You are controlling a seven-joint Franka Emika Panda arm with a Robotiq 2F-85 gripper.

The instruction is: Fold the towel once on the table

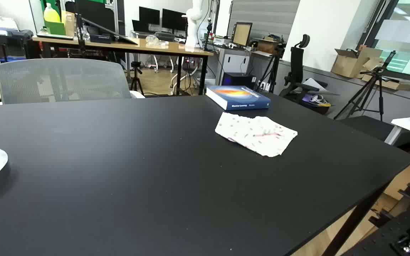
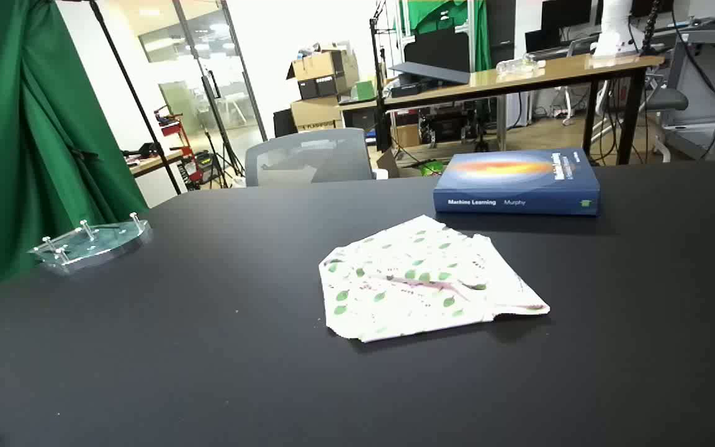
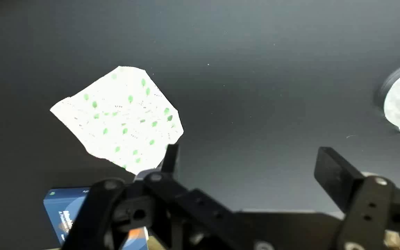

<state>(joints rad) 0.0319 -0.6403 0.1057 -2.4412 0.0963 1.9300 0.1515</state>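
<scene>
On the broad, matte-black table (image 2: 208,372) lies the white cloth towel (image 2: 413,282) — roughly four-sided, rumpled, printed with green leaves — just beside the thick, rectangular blue book (image 2: 516,181) (titled "Machine Learning"). In the wrist view, the black, two-fingered gripper (image 3: 248,159) has its jaws wide apart.

Counter (image 1: 119,177) matte black. White towel (image 2: 407,298) on it, green leaf print, lightly rumpled. Blue book (image 2: 512,180) flat, just beside towel. Clear plate (image 2: 94,244) near counter's edge in an exterior view, well apart from both.
</scene>
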